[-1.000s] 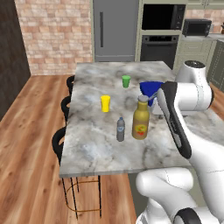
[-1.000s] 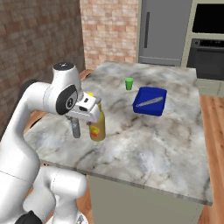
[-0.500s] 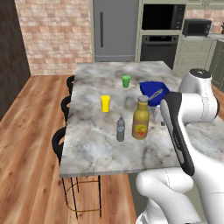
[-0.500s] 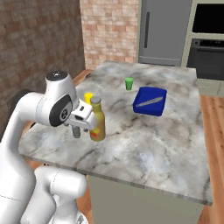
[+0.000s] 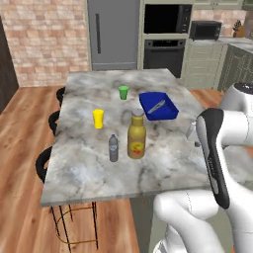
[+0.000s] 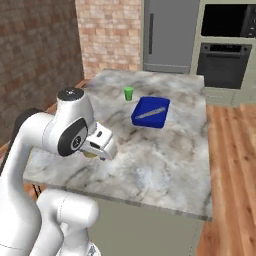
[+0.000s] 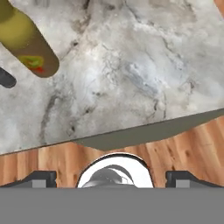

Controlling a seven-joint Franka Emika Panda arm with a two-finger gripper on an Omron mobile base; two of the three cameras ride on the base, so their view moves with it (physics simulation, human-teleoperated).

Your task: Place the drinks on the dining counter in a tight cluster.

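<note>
On the dining counter [image 5: 81, 165] a tall amber bottle [image 5: 136, 137] with a grey cap stands upright. A small clear water bottle [image 5: 113, 147] stands just left of it, a small gap apart. My gripper [image 5: 193, 133] hovers to the right of both, near the counter's front edge, open and empty. In the hand view the amber bottle [image 7: 27, 40] lies at the upper left and the water bottle's dark base [image 7: 6, 78] at the left edge. There my gripper [image 7: 112, 178] has its fingertips [image 7: 40, 178] wide apart. In the right base view the hand [image 6: 101, 145] hides most of the amber bottle [image 6: 90, 155].
A yellow cup [image 5: 98, 118] and a green cup [image 5: 123, 92] stand further back on the marble. A blue tray [image 5: 158, 105] holding a utensil sits at the back right. Black stools [image 5: 44, 163] line the counter's left side. The hand view shows the counter's edge [image 7: 144, 131] over wooden floor.
The hand has drawn back from beside the amber bottle toward the counter's edge, still open. Both bottles stand where they were.
</note>
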